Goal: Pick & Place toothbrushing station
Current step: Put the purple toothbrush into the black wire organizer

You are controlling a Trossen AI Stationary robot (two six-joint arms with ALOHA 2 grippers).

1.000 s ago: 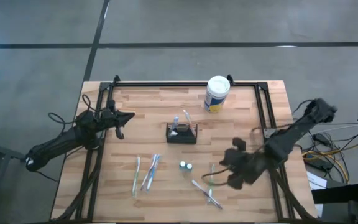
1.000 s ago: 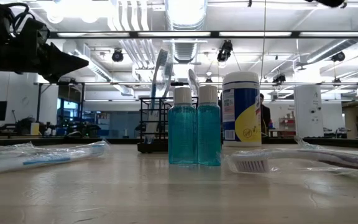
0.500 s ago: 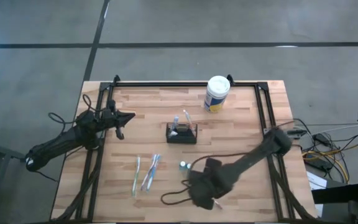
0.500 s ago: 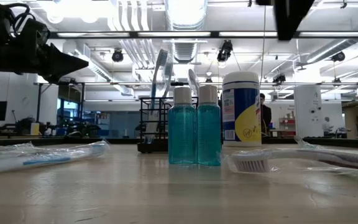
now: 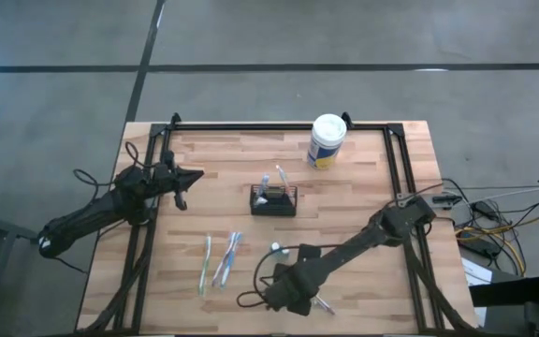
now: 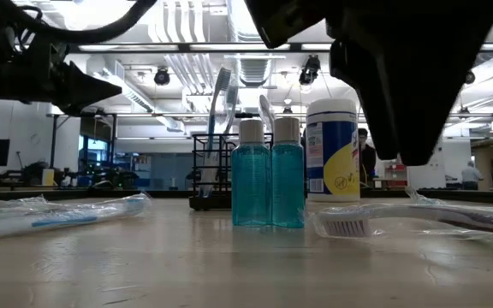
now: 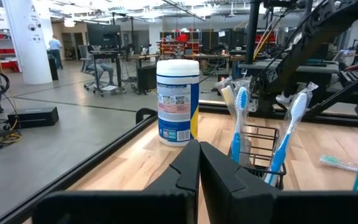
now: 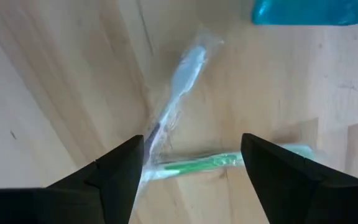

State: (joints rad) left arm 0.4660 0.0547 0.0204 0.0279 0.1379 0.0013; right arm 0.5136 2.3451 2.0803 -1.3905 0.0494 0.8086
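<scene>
With its fingers (image 8: 120, 177) spread wide, the right gripper (image 5: 284, 292) hangs near the table's front edge, directly over two wrapped toothbrushes (image 8: 179, 109) that cross on the wood, one with a green handle (image 8: 201, 163). Nothing sits between the fingers. A blue bottle (image 8: 306, 11) lies just beyond the brushes in the right wrist view.

Left gripper (image 5: 181, 180): fingers (image 7: 182, 171) pressed together, holding nothing, parked at the table's left edge and pointing toward the middle.

Toothbrushing station (image 5: 273, 199): black mesh caddy, upright near the table's centre, with two blue-and-white toothbrushes (image 7: 238, 127) and a pinkish one standing in it. Well apart from both grippers.

Surface: light butcher-block table (image 5: 363, 178) with a black frame along its edges. White canister (image 5: 327, 140) with yellow-blue label stands at the back edge. Two teal bottles (image 6: 269, 175) stand side by side between the caddy and the front edge. More wrapped toothbrushes (image 5: 219, 262) lie at front left.

Room: grey concrete floor with dark lines around the table; beyond it, an open workshop with ceiling strip lights, exposed ducts, benches and racks. A person (image 6: 365, 158) stands far off.
</scene>
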